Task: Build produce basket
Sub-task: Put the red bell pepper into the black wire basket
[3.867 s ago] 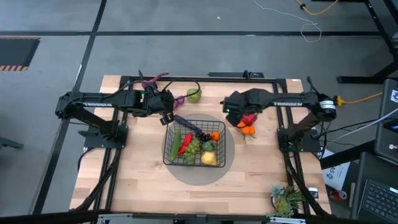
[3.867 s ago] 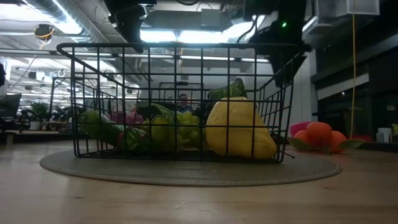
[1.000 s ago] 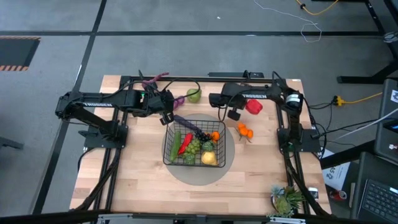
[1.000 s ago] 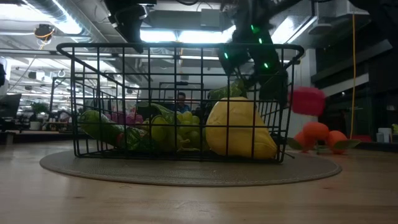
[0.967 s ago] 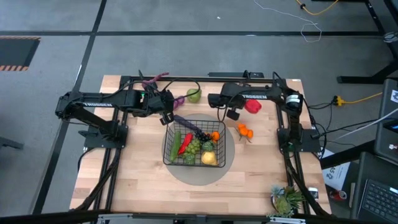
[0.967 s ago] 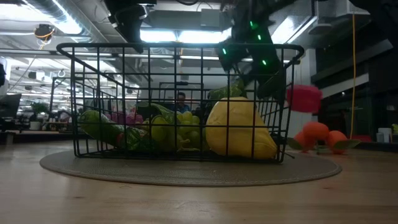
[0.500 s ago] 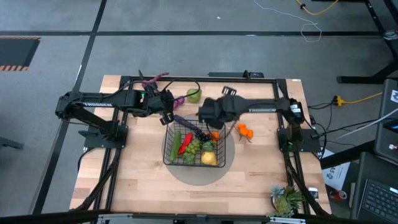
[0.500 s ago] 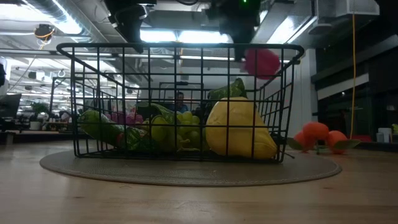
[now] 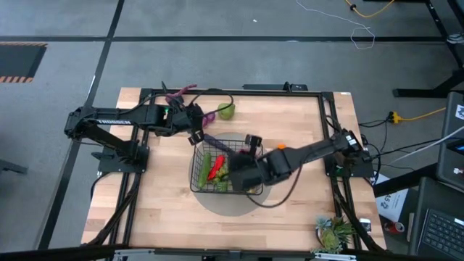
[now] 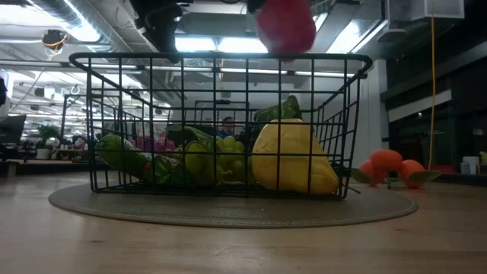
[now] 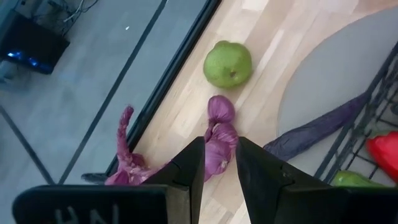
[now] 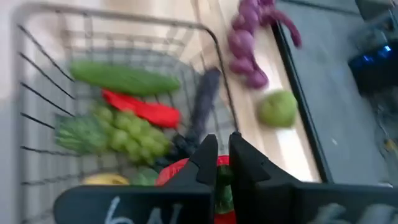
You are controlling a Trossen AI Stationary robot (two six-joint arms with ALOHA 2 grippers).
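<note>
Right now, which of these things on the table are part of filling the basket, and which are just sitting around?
Part of the job:
- basket
- red pepper, held over the basket by the right gripper
- oranges, on the table
- green pear, on the table
- purple string, at the left gripper

Just lying about:
- grey mat
- potted plant

The right arm [image 9: 304, 154] lies across the basket's [image 9: 197, 183] open top, while the wood [image 9: 174, 217] in front stays bare of clutter.
</note>
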